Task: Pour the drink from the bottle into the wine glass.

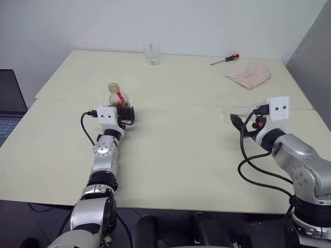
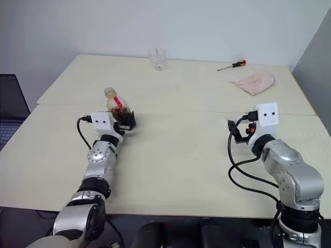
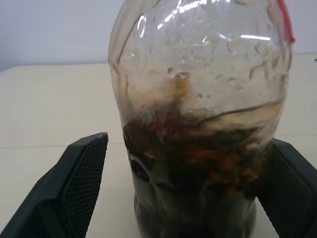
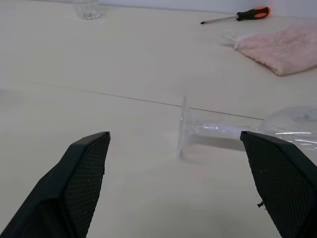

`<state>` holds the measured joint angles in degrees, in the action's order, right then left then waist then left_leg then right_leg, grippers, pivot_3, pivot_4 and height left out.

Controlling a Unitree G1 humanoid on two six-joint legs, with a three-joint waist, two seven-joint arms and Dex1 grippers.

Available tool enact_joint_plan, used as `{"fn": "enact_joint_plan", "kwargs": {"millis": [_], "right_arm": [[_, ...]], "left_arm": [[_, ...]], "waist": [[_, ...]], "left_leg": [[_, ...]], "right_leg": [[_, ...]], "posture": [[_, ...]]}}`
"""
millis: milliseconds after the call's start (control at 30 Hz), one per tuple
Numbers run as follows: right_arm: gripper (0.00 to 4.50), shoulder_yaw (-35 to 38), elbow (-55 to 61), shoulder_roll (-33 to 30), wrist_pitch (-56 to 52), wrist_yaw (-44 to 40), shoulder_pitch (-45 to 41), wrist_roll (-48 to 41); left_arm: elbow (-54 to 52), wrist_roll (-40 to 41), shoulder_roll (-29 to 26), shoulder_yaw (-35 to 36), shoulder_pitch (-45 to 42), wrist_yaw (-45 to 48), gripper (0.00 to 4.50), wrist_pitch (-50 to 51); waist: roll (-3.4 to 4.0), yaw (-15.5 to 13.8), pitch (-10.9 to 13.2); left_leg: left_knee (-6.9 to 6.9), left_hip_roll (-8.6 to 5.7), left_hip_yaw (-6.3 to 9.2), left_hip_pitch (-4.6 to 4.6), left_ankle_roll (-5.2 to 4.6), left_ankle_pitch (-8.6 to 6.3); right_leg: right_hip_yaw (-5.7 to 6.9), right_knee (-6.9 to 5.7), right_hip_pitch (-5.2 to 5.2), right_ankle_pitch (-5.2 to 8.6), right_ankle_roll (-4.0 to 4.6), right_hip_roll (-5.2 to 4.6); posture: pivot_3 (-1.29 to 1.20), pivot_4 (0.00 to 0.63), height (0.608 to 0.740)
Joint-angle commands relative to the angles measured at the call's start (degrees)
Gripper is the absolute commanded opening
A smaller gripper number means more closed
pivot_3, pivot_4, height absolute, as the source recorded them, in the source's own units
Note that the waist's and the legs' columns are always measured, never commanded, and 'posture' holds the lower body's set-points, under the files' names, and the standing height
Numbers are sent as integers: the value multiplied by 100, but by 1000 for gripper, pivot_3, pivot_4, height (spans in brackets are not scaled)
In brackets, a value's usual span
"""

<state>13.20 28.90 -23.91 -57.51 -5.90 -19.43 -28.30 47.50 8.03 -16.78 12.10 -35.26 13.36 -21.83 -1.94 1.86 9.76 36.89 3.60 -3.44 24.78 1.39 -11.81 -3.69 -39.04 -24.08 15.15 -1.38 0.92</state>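
Since the clear stemmed wine glass (image 4: 233,130) is lying on its side on the pale cream table (image 1: 181,165), nothing can be poured yet, so I'd say the real step in hand is getting that glass upright. It's just ahead of the right gripper (image 4: 181,186), foot pointing left, stem running off toward the bowl at the edge of the right wrist view. That claw is spread wide with nothing in it.

Over on the other side, the small squat clear plastic bottle (image 1: 120,103) stands upright with the left gripper (image 3: 185,191) around its lower body. Fingers (image 3: 81,178) look spread with a visible gap on one side; the other side I can't tell if it touches. So I'd call it released, not squeezing. The dark brown cola-like drink (image 3: 198,168) fills only the bottom part, foamy above.

How I'd do it: bring the right claw in on the stem near the bowl, close gently, tip it up onto its foot, and check it doesn't wobble. Thin glass, so no hard clamping. Then re-grip the bottle low and firm.

Short clear tumbler (image 1: 151,54), red-handled screwdriver (image 1: 225,59) and pink cloth (image 1: 251,75) sit well out of the way at the far end.
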Motion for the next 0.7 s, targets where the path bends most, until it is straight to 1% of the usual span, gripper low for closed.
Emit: {"fn": "enact_joint_plan", "kwargs": {"millis": [33, 167, 267, 433, 533, 600, 667, 700], "right_arm": [[4500, 223, -85, 177, -134, 169, -211, -57], [4500, 652, -449, 642, -372, 453, -497, -236], [4500, 792, -654, 785, -484, 537, -620, -258], [4500, 1744, -1183, 1494, -767, 1232, -1092, -618], [4500, 2005, -1379, 1695, -855, 1442, -1275, -733], [4500, 2091, -1496, 1863, -901, 1518, -1364, -861], [4500, 2376, -1633, 2094, -947, 1768, -1503, -1045], [4500, 2578, -1708, 2210, -956, 1930, -1586, -1148]], "left_arm": [[-819, 130, -12, -16, 483, 162, 4474, 312], [-1970, 188, 7, -67, 1360, 233, 4474, 808], [-2485, 195, 31, -65, 1687, 211, 4474, 1097], [-3591, 106, 0, -75, 2553, 222, 4474, 1424], [-4451, -125, 15, -223, 3152, 147, 4474, 1504], [-5562, 196, -113, -762, 3706, 780, 4474, 1990], [-6498, 1085, -273, -1130, 3967, 1321, 4474, 3090], [-6800, 1386, -395, -1208, 3935, 1520, 4474, 3442]], "waist": [[1, 15, -1], [2, 32, -2], [0, 8, -4], [2, 13, -7], [2, 11, -7], [3, 17, -8], [4, 39, -8], [5, 34, -8]], "left_leg": [[-1, 0, -1, -1, 0, 0], [-2, 4, -1, -2, 0, 0], [-3, 4, -1, -2, 0, 0], [-2, 5, -1, -2, 0, 0], [-5, 5, 0, -2, 0, 0], [-7, 6, -2, -1, 0, 0], [-9, 9, -2, -1, 0, 0], [-8, 11, 0, -2, 0, 0]], "right_leg": [[-3, 0, 0, 0, 0, 0], [-4, -3, -1, -2, 4, 0], [-3, -4, -1, -2, 5, -1], [-6, -3, -1, -3, 5, -2], [-7, -2, -3, -2, 5, -4], [-10, -1, -3, -3, 5, -5], [-18, -3, -6, -2, 5, -9], [-19, -5, -4, -2, 6, -11]], "posture": [[0, 150, 740], [0, 150, 740], [0, 150, 740], [0, 150, 740], [0, 150, 740], [0, 150, 740], [0, 150, 740], [0, 150, 740]]}}
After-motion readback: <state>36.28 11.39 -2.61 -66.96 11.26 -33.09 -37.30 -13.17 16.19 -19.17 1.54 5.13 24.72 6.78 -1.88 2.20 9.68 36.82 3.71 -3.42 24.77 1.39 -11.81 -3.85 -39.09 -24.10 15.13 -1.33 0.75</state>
